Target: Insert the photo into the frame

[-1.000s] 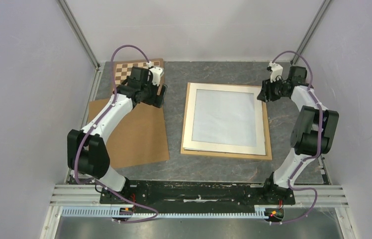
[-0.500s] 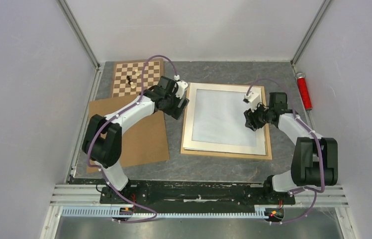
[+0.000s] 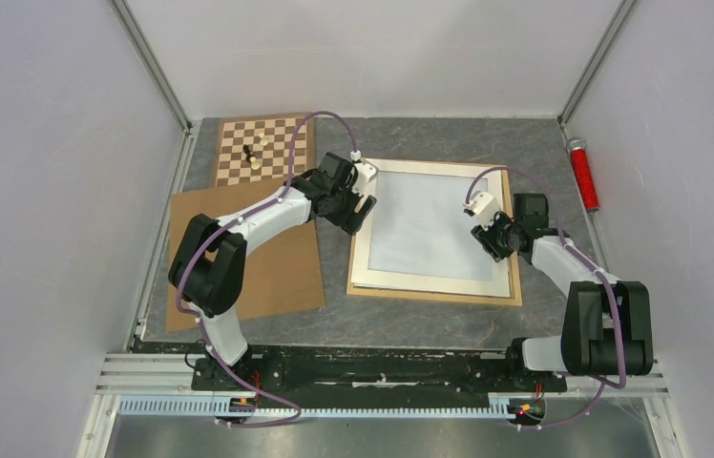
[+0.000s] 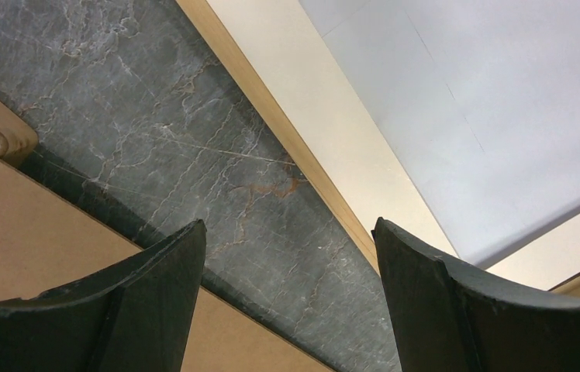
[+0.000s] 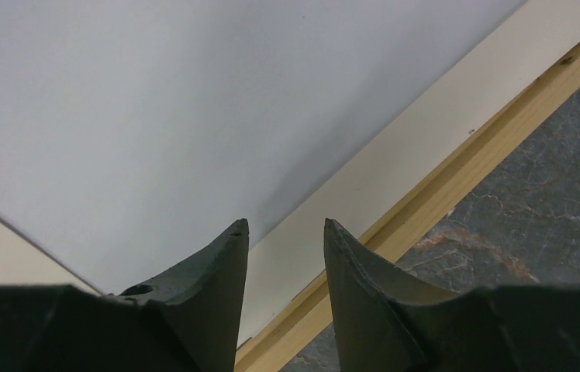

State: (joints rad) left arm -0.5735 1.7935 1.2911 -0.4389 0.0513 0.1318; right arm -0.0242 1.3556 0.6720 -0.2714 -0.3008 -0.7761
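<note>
Looking first at the table, we see that both arms have swung in from its far corners during the last second. The frame lies flat in the middle, right of the brown board. Inside its cream mat rests a pale sheet. No sunset photo shows; perhaps it is face down. The left gripper hangs wide apart at the frame's left edge. The right gripper, partly apart and empty, is over the right edge. We judge that both now prepare to work on the sheet.

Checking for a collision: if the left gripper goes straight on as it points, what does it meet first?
Likely bare table, between the brown board and the frame; depth unclear.
</note>
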